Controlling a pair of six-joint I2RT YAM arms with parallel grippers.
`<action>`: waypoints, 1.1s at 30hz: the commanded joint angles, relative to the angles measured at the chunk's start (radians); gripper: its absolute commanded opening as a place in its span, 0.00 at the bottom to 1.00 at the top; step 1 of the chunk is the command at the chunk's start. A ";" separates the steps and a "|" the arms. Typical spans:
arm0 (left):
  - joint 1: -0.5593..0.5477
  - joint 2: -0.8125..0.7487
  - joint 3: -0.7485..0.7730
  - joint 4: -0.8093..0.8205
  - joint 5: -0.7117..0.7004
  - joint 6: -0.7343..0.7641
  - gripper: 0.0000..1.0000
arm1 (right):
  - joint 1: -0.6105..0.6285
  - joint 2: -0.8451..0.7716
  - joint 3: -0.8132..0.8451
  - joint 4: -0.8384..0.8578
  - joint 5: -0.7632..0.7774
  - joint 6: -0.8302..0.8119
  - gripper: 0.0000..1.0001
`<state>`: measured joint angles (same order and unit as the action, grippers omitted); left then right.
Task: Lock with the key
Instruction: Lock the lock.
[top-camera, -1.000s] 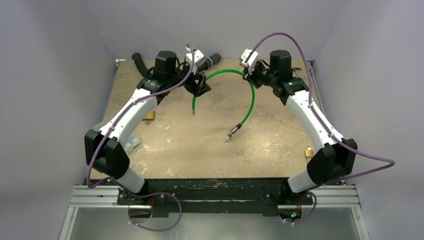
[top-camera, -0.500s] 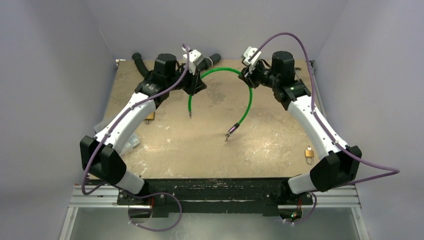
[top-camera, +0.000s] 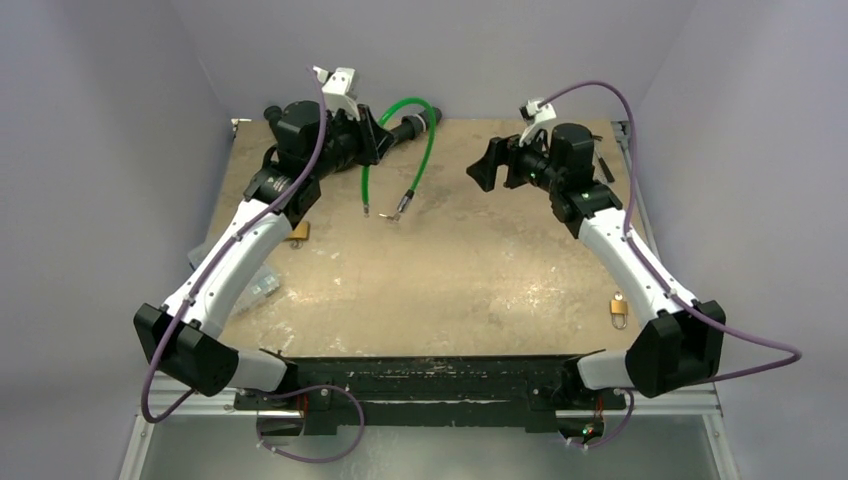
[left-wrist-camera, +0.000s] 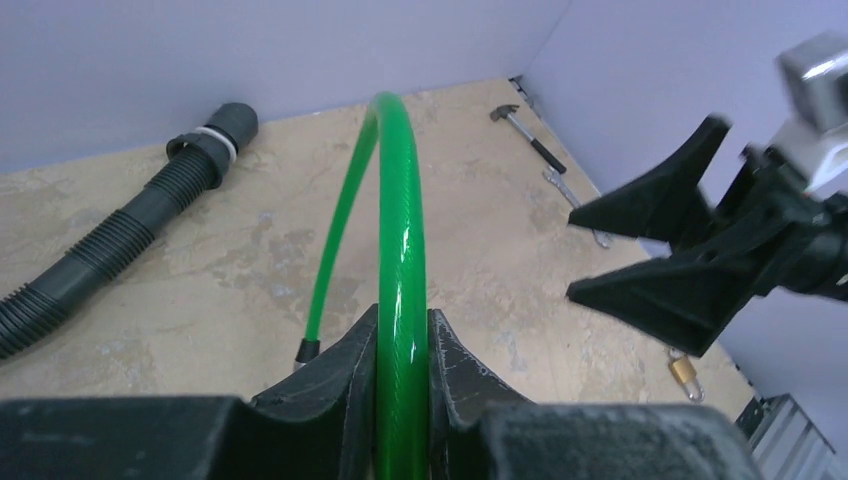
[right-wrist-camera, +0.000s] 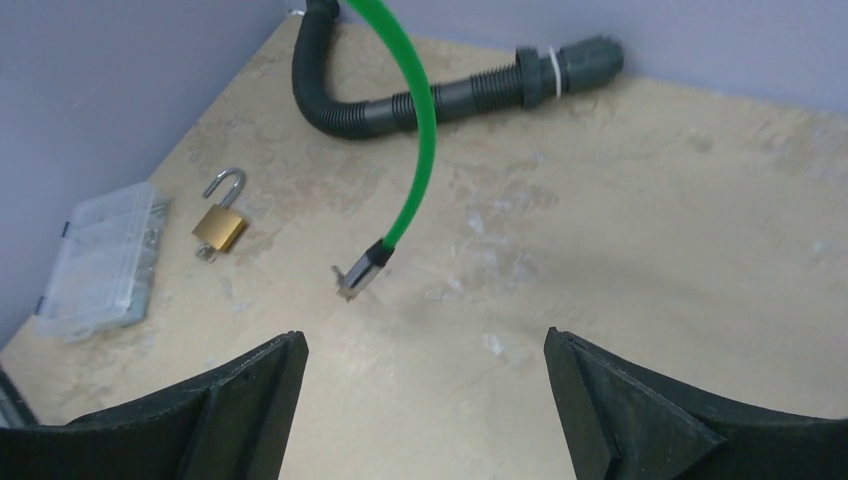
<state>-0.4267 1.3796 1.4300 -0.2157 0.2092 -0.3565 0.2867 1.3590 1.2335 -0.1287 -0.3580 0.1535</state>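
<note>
My left gripper is raised at the back left and shut on a green cable loop, whose two ends dangle over the table. My right gripper hangs wide open to the right of the cable, holding nothing. A brass lock lies at the left edge with its shackle open. A tiny silver piece at its lower end looks like the key. A second brass padlock lies near the right edge.
A dark corrugated hose lies along the back wall. A clear plastic box sits at the left edge. A small hammer and a wrench lie at the back right. Walls enclose three sides.
My right gripper opened and let go of the green cable. My left gripper shut on the cable and lifted it up and to the back left.
</note>
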 joint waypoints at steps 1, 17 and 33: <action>0.000 -0.041 0.081 0.110 -0.039 -0.101 0.00 | -0.001 0.003 -0.069 0.081 -0.025 0.197 0.99; -0.039 -0.012 0.207 0.109 -0.129 -0.237 0.00 | 0.035 0.175 -0.099 0.219 -0.036 0.489 0.95; -0.053 -0.004 0.236 0.129 -0.136 -0.255 0.00 | 0.120 0.333 0.032 0.271 -0.024 0.530 0.86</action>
<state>-0.4728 1.3880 1.5974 -0.1959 0.0738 -0.5831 0.3992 1.6817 1.1862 0.0769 -0.3843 0.6525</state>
